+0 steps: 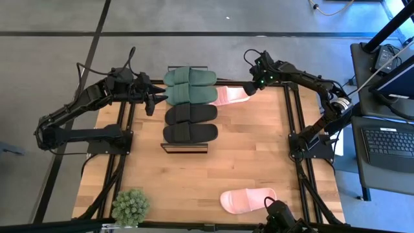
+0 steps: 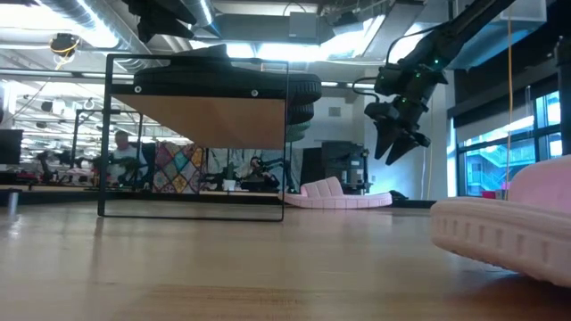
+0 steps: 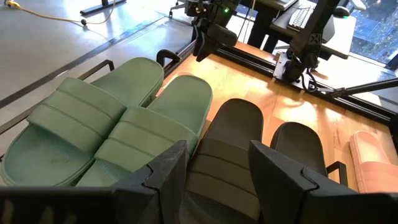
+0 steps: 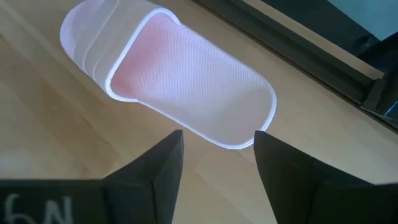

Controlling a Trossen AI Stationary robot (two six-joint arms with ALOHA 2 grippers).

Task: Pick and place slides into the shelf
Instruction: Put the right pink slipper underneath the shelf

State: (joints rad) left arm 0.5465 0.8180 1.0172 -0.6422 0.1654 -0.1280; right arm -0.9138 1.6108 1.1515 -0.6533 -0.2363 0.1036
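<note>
Hovering right claw [image 4: 217, 155] open over pink slide [image 4: 180, 74] on table [image 1: 259, 149], holding nothing, left claw [image 1: 157, 99] open beside green slides [image 1: 189, 86] on shelf [image 1: 184, 147], black slides [image 1: 190, 123] alongside

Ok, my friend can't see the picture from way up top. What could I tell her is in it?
Four slides, two green and two black, sit on a small shelf on a wooden table. One pink slide lies beside the shelf under the right gripper, whose jaws are open; another pink slide lies at the near edge. The left gripper, also open, hovers by the green slides, and a small plant sits in a corner.
</note>
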